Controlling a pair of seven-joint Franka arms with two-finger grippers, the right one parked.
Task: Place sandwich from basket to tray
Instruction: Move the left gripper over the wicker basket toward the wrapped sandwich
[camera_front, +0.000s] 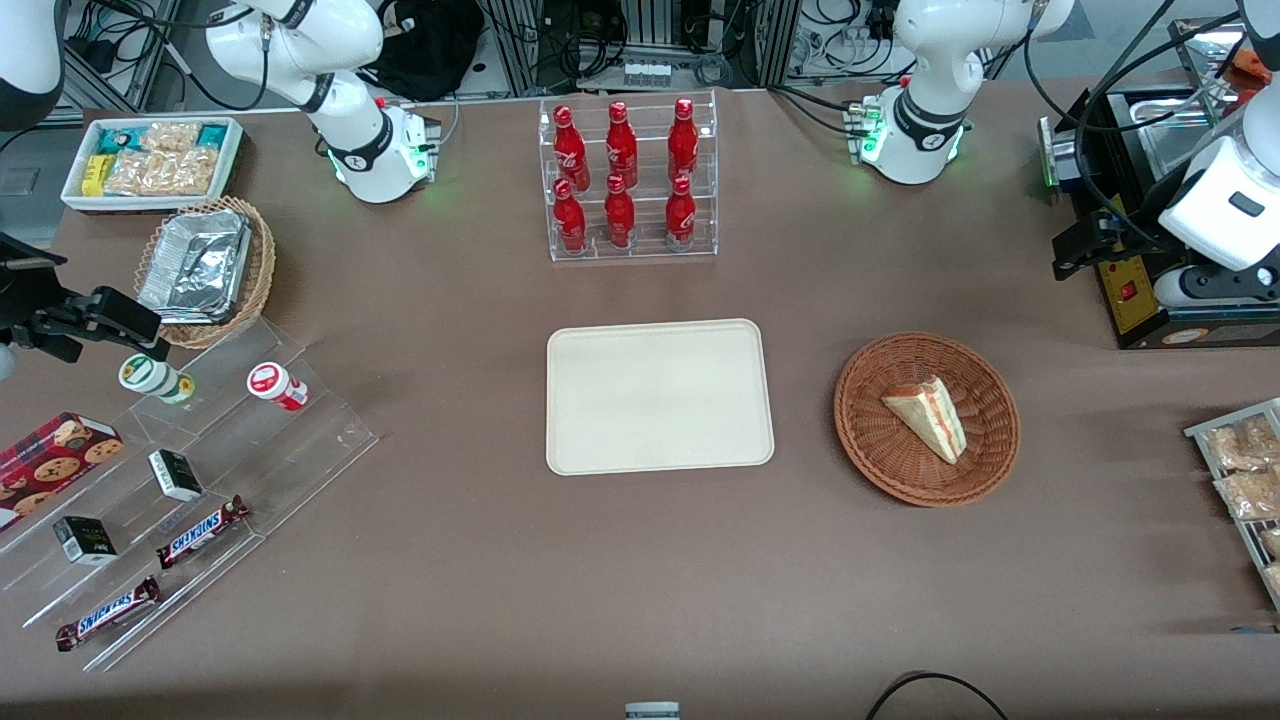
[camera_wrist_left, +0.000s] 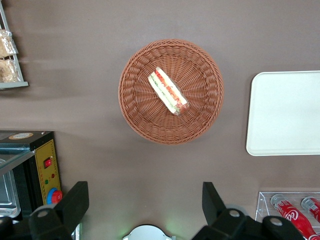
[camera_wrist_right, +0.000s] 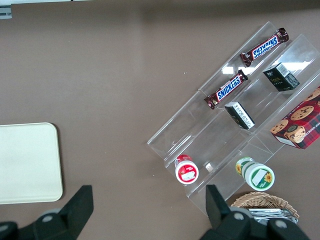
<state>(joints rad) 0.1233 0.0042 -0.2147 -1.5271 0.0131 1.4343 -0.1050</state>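
**Setting: robotics lab, mock shop bench**

Brown-covered bench (camera_front: 640, 590) with arm bases (camera_front: 380, 160) bolted on; cable bundles and aluminium framing (camera_front: 640, 40) along its edge. Retail props: acrylic rack of red bottles (camera_front: 628, 180), Snickers bars (camera_front: 203, 530) on clear risers.

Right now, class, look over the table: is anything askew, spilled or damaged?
Nothing stands out. The sandwich lies whole in the basket, the tray sits flat and bare beside it, and the red bottles stand upright in their rack. The gripper hangs open above the table, near the basket, holding nothing.
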